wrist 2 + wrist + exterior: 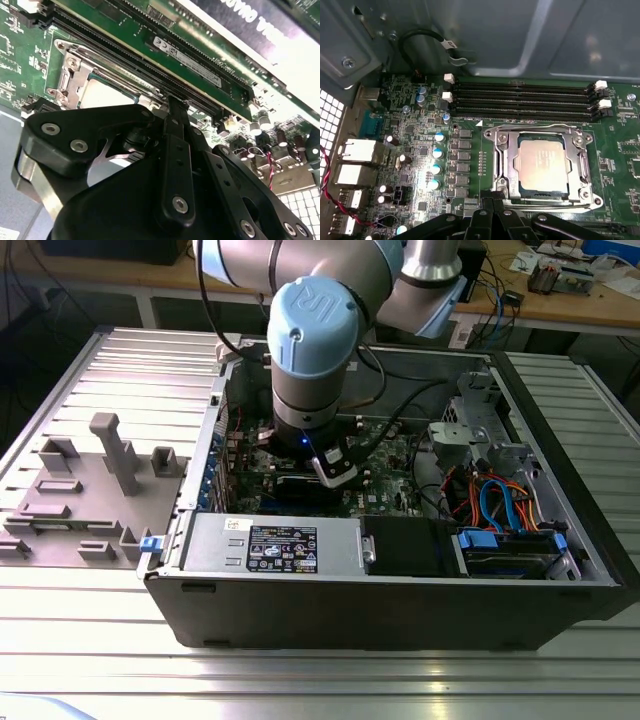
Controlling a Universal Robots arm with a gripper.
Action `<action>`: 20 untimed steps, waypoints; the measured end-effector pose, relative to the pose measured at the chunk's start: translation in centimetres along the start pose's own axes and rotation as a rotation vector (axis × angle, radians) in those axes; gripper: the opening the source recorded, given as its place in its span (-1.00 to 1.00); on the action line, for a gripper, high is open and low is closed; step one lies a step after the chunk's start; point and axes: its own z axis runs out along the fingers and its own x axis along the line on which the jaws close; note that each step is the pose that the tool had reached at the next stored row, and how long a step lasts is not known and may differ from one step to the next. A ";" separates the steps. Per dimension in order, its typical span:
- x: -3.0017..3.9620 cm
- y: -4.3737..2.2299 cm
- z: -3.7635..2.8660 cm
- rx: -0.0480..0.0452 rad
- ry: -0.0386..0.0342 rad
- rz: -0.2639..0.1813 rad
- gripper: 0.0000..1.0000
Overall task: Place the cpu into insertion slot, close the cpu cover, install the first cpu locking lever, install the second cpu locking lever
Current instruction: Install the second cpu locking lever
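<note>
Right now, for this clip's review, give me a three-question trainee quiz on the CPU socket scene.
1. True or false: the cpu sits in the insertion slot.
2. In the first wrist view, the cpu cover is: A) shut over the chip, B) lying on the table.
3. Fill in: the hand hovers at the socket edge away from the ___ slots.

Key: 1 true; 2 A; 3 memory.

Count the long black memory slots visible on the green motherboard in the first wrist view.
4: long black memory slots lie side by side between the grey case wall and the silvery socket cover. Others may be hidden.
</note>
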 end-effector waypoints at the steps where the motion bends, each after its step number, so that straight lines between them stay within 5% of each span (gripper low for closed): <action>1: 0.02 -0.02 0.07 -0.0027 -0.0001 0.000 -0.79; 5: 0.26 -0.01 0.12 -0.0061 -0.0001 0.000 -0.79; 16: 0.29 0.94 -2.36 -0.0061 0.0013 0.001 -0.79; 20: 0.29 0.94 -2.36 -0.0064 0.0034 0.001 -0.79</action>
